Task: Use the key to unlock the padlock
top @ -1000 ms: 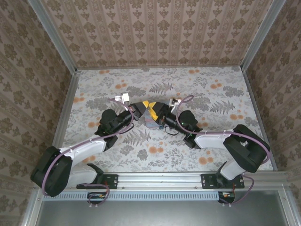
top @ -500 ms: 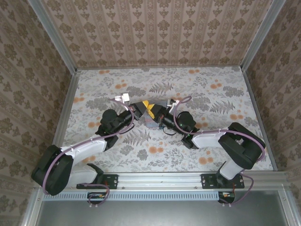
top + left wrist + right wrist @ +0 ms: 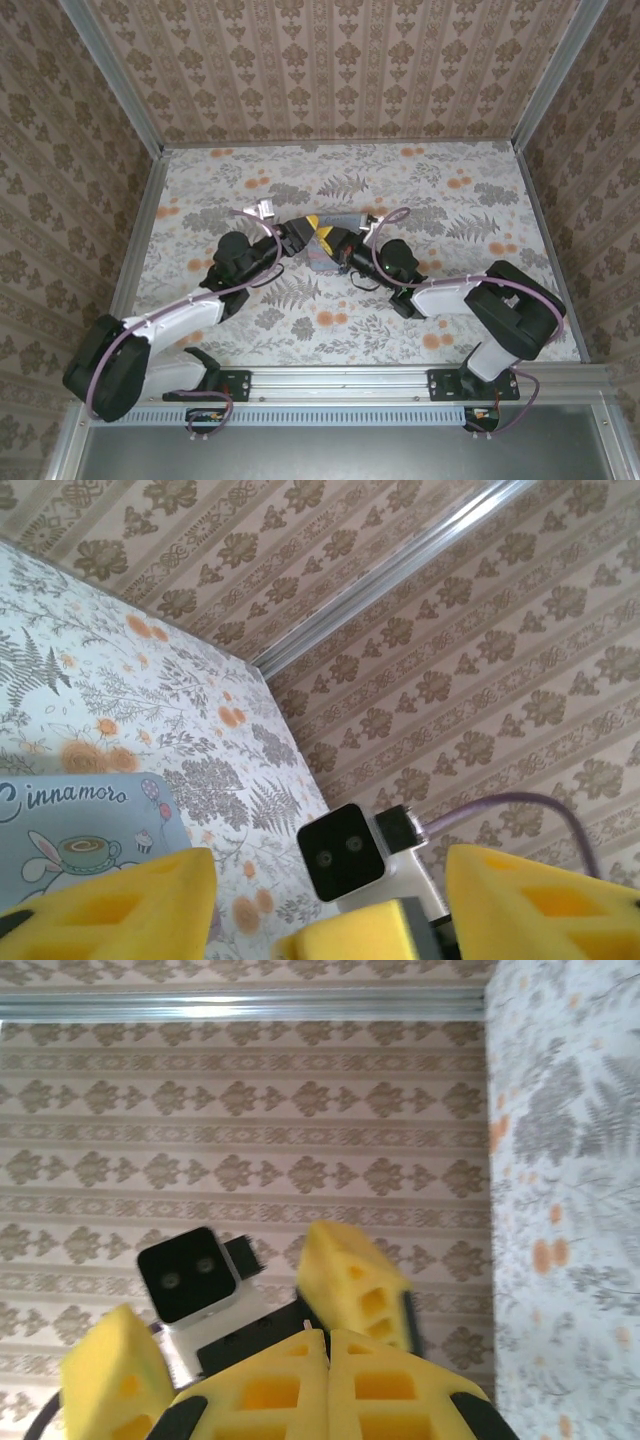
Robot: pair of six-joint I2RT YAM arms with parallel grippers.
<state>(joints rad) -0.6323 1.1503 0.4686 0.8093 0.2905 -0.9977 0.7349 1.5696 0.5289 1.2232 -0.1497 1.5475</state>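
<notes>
Now left fingers (image 3: 130,900) have parted; right fingers (image 3: 390,1385) have closed.

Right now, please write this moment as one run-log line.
left gripper: open | right gripper: shut | pale blue cartoon-printed rectangular tin: under both grippers
</notes>
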